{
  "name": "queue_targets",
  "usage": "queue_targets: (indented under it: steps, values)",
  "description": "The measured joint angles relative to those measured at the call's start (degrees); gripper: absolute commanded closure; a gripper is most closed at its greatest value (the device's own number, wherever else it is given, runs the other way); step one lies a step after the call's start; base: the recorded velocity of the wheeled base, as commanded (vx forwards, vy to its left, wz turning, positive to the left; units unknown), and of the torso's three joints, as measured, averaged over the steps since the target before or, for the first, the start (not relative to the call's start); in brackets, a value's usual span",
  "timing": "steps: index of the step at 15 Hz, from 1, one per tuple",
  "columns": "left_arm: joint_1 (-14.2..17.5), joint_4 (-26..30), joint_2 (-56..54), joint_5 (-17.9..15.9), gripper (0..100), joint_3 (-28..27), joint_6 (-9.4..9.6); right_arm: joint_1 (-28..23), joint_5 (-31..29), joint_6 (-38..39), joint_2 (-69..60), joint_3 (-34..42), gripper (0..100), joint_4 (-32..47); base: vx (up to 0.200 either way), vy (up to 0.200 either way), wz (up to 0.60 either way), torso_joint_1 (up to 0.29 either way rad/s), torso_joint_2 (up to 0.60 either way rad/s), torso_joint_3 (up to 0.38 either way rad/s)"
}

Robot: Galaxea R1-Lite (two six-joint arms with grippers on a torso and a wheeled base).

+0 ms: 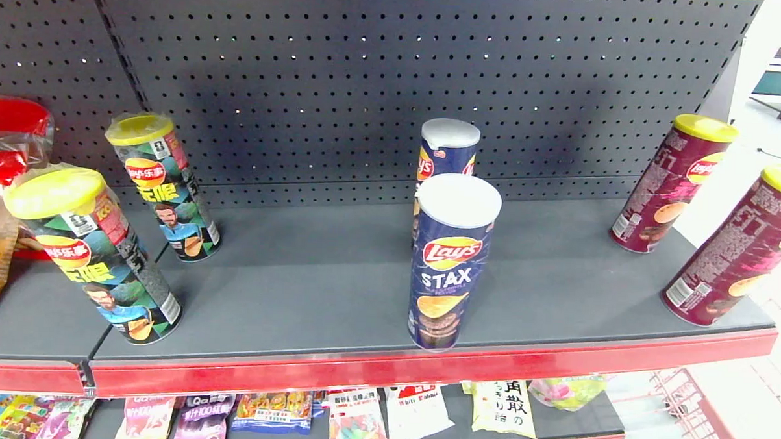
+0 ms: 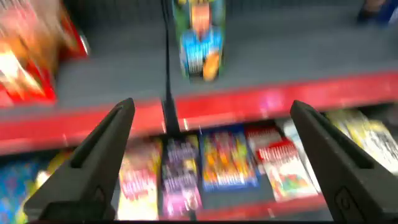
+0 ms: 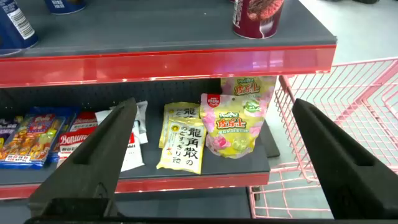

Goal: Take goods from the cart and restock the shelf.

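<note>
Wide open and empty, the right gripper [image 3: 214, 102] hangs level with the lower tier of the shelf [image 1: 424, 367], facing the packets [image 3: 181, 143] laid there and touching none. We find the left gripper [image 2: 211, 104] likewise spread wide with nothing between its fingers. It is set before the red front edge toward the shelf's left part, below a green can [image 2: 200, 37].

We place the cart [image 3: 351, 118] low and just past the shelf's right end; its pink wire side is what we can see. What goods lie in it, and how their long axes run, we cannot tell. We judge the right arm the nearer to it, so the coming move would be a reach rightward and downward from that claw, away from the shelf.

On the upper tier every can stands upright. The green can has a second one farther back at the left, a blue can [image 1: 452, 267] has another behind it at the middle, and two dark red cans [image 1: 734, 251] stand at the right. Bare deck lies between these groups. We judge that no item is yet taken for restocking.
</note>
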Motion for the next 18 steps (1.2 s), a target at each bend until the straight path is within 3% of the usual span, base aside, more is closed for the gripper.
queue_targets:
  steps: [1,2,4,5,6,7,8,18]
  values:
    - [0.0,-0.85,0.0,-0.22,0,0.02,1.48,0.0,-0.02,0.01,0.0,0.0,0,0.0,0.0,0.0,0.0,0.0,0.0,0.0]
    - [0.0,-1.0,0.0,1.06,0,1.13,0.49,-0.02,-0.02,0.0,0.0,0.0,0,0.0,0.0,0.0,0.0,0.0,0.0,0.0]
    - [-0.02,-1.18,0.02,4.14,0,2.56,-7.02,-0.02,-0.02,-0.05,0.0,0.0,0,-0.02,0.0,0.0,0.0,0.0,0.0,0.0]
    - [-0.05,-1.33,0.02,4.39,0,2.8,-6.61,0.0,-0.02,-0.02,0.0,0.0,0,0.0,0.0,0.0,0.0,0.0,0.0,0.0]
    - [-0.06,-1.27,0.02,3.77,0,3.04,-4.51,0.02,-0.02,-0.02,0.0,0.0,0,0.0,0.0,0.0,0.0,0.0,0.0,0.0]
    - [-0.06,-0.43,0.02,0.84,0,3.41,-3.62,0.0,-0.02,-0.02,0.0,0.0,0,0.0,0.0,0.0,0.0,0.0,0.0,0.0]
    - [-0.09,-0.35,0.02,-0.96,0,3.5,-3.47,0.0,-0.02,-0.02,0.0,0.0,0,0.0,0.0,0.0,0.0,0.0,0.0,0.0]
    - [-0.11,-0.18,0.02,-0.17,0,3.72,-3.94,0.0,0.26,-0.1,0.0,0.0,0,0.0,0.0,0.0,0.0,0.0,0.0,0.0]
